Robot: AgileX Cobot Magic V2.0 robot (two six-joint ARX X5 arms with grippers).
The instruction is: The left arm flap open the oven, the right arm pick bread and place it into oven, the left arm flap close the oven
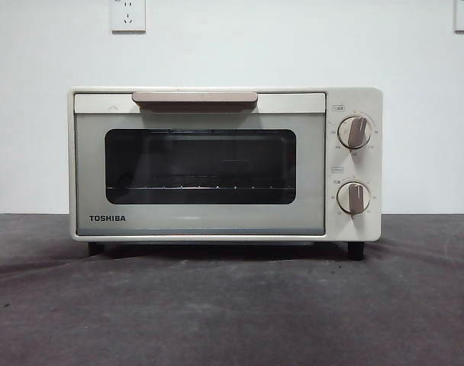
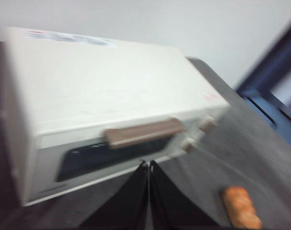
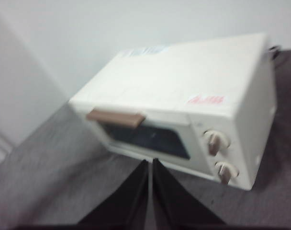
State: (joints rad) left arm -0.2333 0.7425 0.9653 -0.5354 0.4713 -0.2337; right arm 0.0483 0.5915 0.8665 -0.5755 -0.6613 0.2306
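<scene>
The cream-white oven (image 1: 224, 164) stands in the middle of the table with its dark glass door closed and its beige handle (image 1: 194, 99) across the top of the door. The left wrist view looks down on the oven (image 2: 107, 110) and its handle (image 2: 144, 132). My left gripper (image 2: 149, 165) hovers above and in front of the door, jaws shut on nothing. The golden-brown bread (image 2: 240, 207) lies on the grey cloth in front of the oven, on its knob side. My right gripper (image 3: 151, 164), also shut and empty, hangs in front of the oven (image 3: 184, 105).
Two beige knobs (image 1: 354, 132) sit on the oven's right panel. A grey cloth (image 1: 232, 313) covers the table. White wall sockets (image 1: 128, 15) are on the wall behind. A dark blue frame (image 2: 274, 72) stands beyond the table's edge in the left wrist view.
</scene>
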